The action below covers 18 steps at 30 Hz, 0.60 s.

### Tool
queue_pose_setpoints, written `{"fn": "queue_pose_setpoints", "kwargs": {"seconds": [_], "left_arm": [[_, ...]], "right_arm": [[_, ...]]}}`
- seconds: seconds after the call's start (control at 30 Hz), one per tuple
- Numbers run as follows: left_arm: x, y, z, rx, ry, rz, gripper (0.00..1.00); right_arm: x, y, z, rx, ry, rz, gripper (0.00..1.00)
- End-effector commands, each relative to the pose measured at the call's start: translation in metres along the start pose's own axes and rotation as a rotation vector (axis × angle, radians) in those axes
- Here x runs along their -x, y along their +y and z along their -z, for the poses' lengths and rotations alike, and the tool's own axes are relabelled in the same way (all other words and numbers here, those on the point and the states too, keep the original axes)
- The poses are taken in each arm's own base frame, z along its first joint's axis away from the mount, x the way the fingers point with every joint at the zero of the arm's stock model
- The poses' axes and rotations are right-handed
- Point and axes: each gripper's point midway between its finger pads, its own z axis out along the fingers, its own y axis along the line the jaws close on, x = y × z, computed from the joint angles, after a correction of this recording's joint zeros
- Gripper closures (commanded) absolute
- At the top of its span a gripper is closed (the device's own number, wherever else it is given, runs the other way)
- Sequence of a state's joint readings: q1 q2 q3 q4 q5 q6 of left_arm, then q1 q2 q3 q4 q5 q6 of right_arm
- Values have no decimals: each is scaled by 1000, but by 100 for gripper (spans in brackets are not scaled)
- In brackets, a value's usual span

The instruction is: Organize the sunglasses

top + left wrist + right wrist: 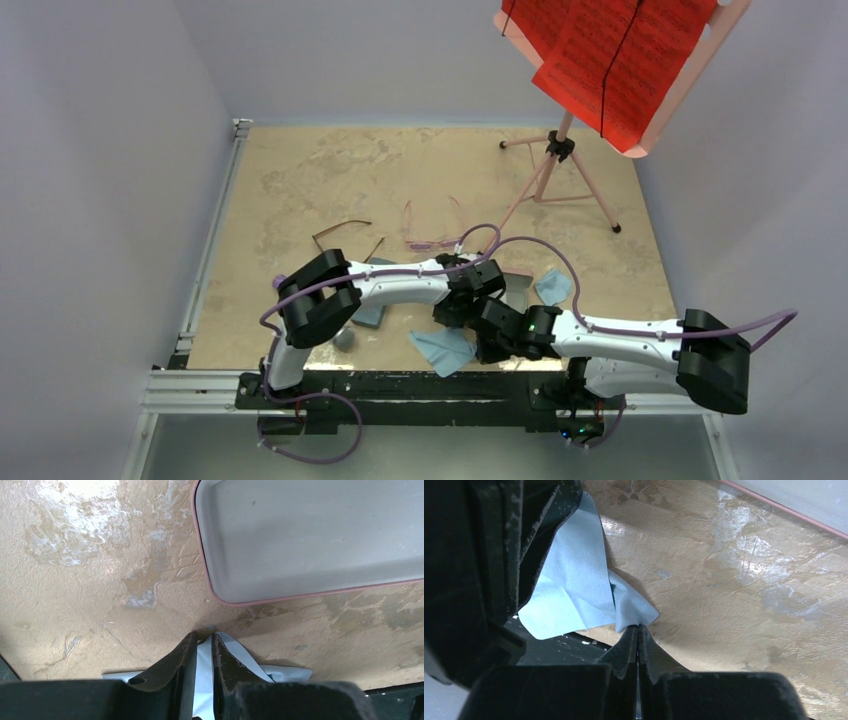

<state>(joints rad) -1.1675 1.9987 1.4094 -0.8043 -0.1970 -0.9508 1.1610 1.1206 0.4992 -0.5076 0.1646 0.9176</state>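
I count two sunglasses. The brown pair [340, 227] and the pink pair [430, 243] lie side by side, not touching, mid-table beyond both arms, and neither is in a case. There are two cloths: one cloth [443, 350] at the near edge between the grippers, and a second cloth [553, 287] just right of the pink case [300, 540], whose open tray shows me only grey lining. A blue-grey case [368, 313] sits partly under the left arm. My right gripper [639, 627] is pinched tight on the near cloth's corner. The left gripper [204, 636] has cloth in a narrow slit between its fingers, and I cannot tell whether it grips. Bare table [300, 170] lies beyond the glasses, and the stand [560, 150] takes the far right corner.
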Motion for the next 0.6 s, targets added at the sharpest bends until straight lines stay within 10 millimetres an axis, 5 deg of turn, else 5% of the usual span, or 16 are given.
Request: {"fn": "queue_pose_setpoints", "kwargs": {"seconds": [0.0, 0.17, 0.27, 0.57], "left_arm": [[-23, -9, -11, 19, 43, -43, 82], [-25, -12, -15, 21, 57, -56, 100], [-20, -12, -10, 21, 37, -58, 100], [10, -9, 53, -125, -164, 9, 100]], "right_arm": [[12, 14, 3, 57, -48, -7, 100], [13, 15, 4, 60, -51, -4, 100], [14, 16, 5, 62, -53, 2, 100], [32, 27, 24, 74, -90, 44, 100]]}}
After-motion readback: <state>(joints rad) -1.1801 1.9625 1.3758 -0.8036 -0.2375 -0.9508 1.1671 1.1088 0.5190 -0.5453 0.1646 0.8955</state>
